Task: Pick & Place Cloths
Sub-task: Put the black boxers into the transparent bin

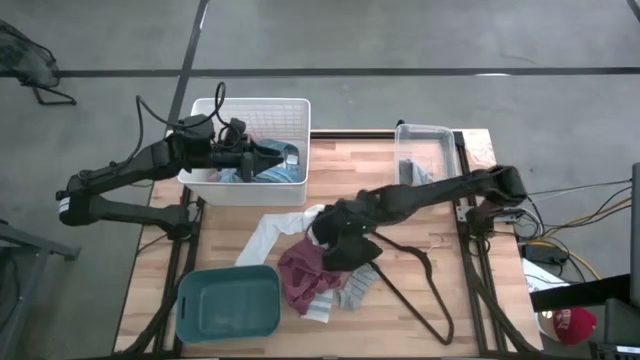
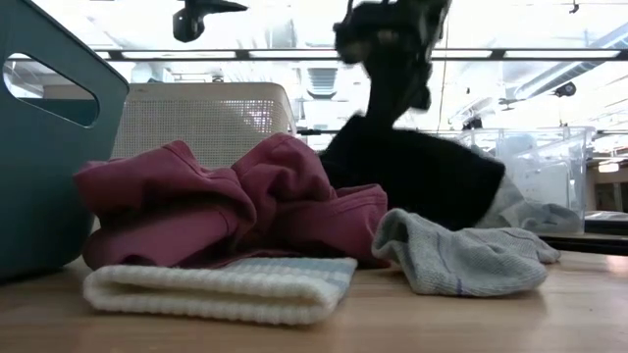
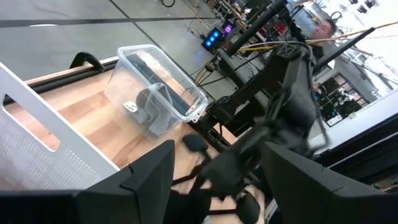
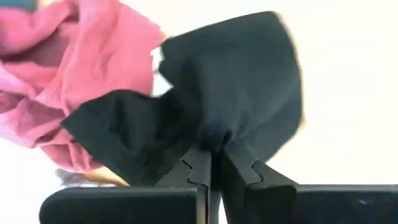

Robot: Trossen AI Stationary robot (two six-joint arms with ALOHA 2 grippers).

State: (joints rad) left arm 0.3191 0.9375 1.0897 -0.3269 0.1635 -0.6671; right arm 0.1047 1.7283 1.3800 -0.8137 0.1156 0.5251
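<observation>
My right gripper (image 1: 338,235) is shut on the black cloth (image 2: 412,172) over the middle of the table, above the pile. That pile holds a maroon piece (image 1: 303,273), a grey sock (image 2: 461,257), a folded white striped piece (image 2: 226,286) and a white-grey piece (image 1: 280,228), all lying on the wood. My left gripper (image 1: 283,157) is open over the white basket (image 1: 205,180) at the table's far left. A blue cloth (image 1: 268,175) lies inside the basket. The left wrist view shows nothing between the fingers of that gripper (image 3: 217,158). My right gripper (image 4: 214,155) pinches a gathered bunch of the black cloth (image 4: 211,134) between its two fingers, several layers drawn together. It comes from above. The cloth hangs below the gripper and spreads out. Whether its lower edge (image 2: 432,221) still rests on the table is hidden by the maroon piece.
A teal bin (image 1: 228,303) stands at the near left. A clear plastic container (image 1: 425,150) sits at the far right. A thin black wire hanger (image 1: 412,285) lies on the wood right of the pile. Bare wood shows at the near right.
</observation>
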